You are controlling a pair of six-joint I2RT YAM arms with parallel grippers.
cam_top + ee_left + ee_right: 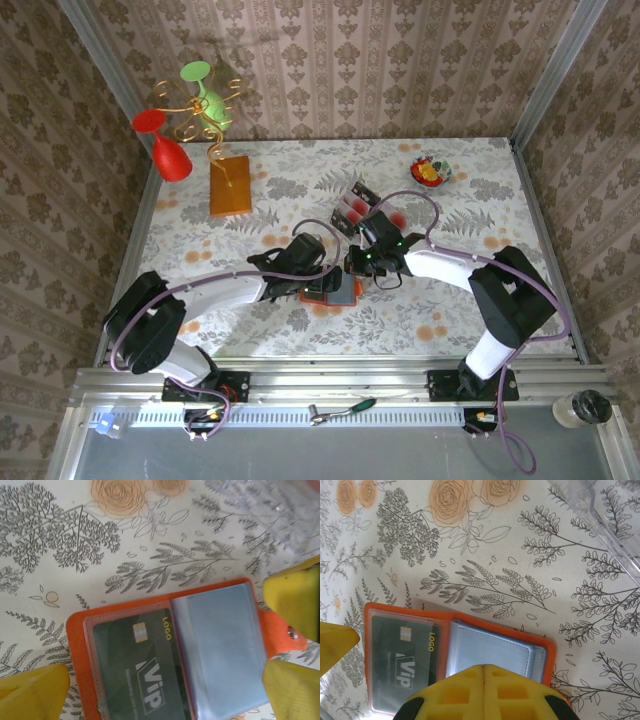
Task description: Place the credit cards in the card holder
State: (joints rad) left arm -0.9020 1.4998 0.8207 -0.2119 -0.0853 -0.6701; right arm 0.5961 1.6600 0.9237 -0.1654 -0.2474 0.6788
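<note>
The orange card holder [75,645] lies open on the table, also in the top view [340,293]. A black VIP credit card [135,675] sits in its left clear sleeve. On the right are its grey-blue sleeves [490,647]. My left gripper [160,692] is open, with one yellow finger on each side of the holder. My right gripper [484,667] is shut, its tips over the grey-blue sleeves most likely with something thin between them. In the top view both grippers [318,278] [352,270] meet over the holder. More red credit cards [350,212] stand in a clear rack behind it.
The clear rack's edge [600,525] is close behind the holder. An orange-brown block [230,185] with gold wire and red and green glasses stands at the back left. A small bowl [431,171] sits at the back right. Patterned walls enclose the table.
</note>
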